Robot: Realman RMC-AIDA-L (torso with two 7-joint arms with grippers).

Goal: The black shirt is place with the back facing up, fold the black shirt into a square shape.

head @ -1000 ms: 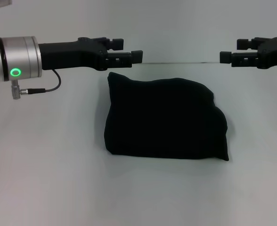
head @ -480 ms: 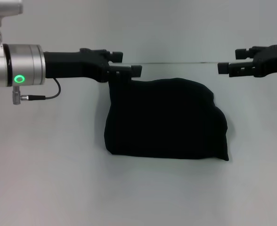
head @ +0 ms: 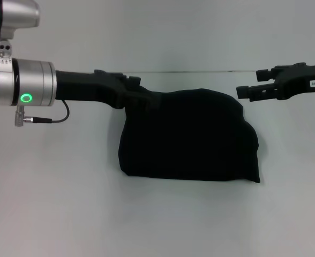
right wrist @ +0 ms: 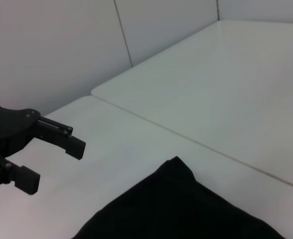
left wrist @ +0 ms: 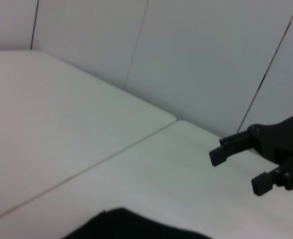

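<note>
Since half a second ago both arms have come lower and inward: the left gripper (head: 147, 98), which then reached just to the far left corner of the black shirt (head: 189, 136), now overlaps that corner in the head view, and the right gripper (head: 244, 91) has slid toward the shirt's far right corner, its tips now just beside the cloth's edge. The shirt itself lies as it did, folded into a rough, puffy rectangle on the pale grey bench (head: 66, 203), directly between and below the two sets of fingers. The bench is a plain matte surface with a thin seam running across it, and it meets pale panelled walls (left wrist: 201, 64) with dark vertical joints behind. The right fingers are spread with a clear gap between them and hold nothing, as the left wrist view shows them hanging above the bench beyond the shirt's edge. The left fingers are also parted and empty in the right wrist view, off the shirt's corner with bare bench between; in the head view their tips merge with the black cloth, so their outline there is hard to make out. Both wrist views catch only a dark wedge of the shirt, cut off by the frame. The shirt's lettering does not show, and its folds read as one dark mass.
</note>
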